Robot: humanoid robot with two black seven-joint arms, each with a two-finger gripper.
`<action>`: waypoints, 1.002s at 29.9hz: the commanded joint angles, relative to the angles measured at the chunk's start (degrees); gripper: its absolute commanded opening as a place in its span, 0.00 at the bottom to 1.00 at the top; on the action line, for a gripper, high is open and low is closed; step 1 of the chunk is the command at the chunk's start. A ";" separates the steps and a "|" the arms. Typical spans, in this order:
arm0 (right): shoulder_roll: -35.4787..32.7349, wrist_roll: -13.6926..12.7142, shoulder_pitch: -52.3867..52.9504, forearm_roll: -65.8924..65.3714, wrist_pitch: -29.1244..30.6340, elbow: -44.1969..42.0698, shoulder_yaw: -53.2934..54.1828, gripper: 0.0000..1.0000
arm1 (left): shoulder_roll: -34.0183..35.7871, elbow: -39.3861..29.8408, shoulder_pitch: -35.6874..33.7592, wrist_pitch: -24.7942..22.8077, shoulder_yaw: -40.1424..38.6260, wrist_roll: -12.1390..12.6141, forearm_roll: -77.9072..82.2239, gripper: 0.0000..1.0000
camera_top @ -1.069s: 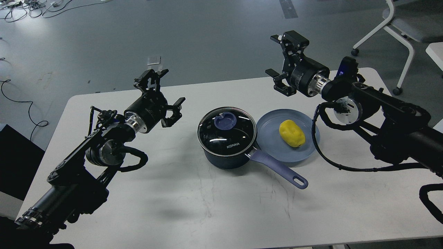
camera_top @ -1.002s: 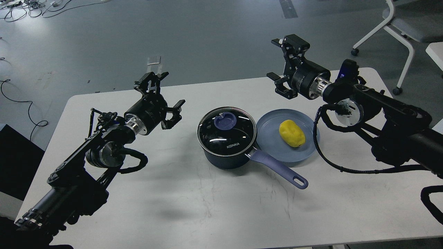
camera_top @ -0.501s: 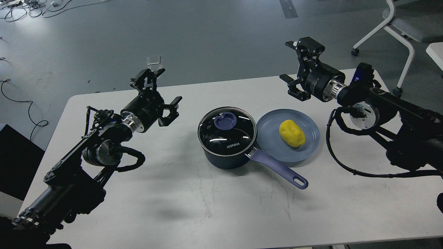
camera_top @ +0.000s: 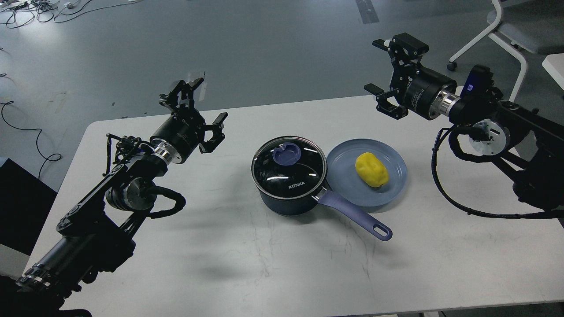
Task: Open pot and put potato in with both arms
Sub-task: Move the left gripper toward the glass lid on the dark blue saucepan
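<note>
Pot (camera_top: 288, 181), lid (camera_top: 288, 165) on, sits mid-counter (camera_top: 246, 264); potato (camera_top: 372, 169) lies on the plate (camera_top: 348, 185) touching its right. Left pincer (camera_top: 198, 108) and right pincer (camera_top: 390, 70), both released, hover left and right of the pot.

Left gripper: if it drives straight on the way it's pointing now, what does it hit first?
Likely nothing: the left gripper, open, points up and away over the table's far edge, well left of the pot. Depth is uncertain.

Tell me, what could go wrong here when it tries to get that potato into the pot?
The lid is still on the pot; its knob is small, so the open left gripper might slip off it. The potato is rounded and could roll on the plate when the open right gripper closes. The long handle could get bumped.
</note>
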 commanded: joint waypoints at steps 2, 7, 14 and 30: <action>-0.81 0.06 -0.18 0.07 0.00 0.03 0.30 1.00 | -0.07 0.01 0.05 0.25 0.13 -1.01 -0.04 0.98; -1.26 -0.03 -0.10 0.16 0.00 0.03 0.56 1.00 | 0.28 0.09 -0.30 0.25 0.04 2.32 -0.04 0.98; -1.26 0.14 0.25 0.16 -0.09 0.03 0.65 1.00 | 1.24 0.89 -2.85 -0.36 -0.40 3.91 -0.91 0.98; -0.64 0.23 0.34 -0.02 -0.88 -0.06 0.48 1.00 | 0.90 -0.08 -1.88 0.95 -0.05 4.09 1.45 0.98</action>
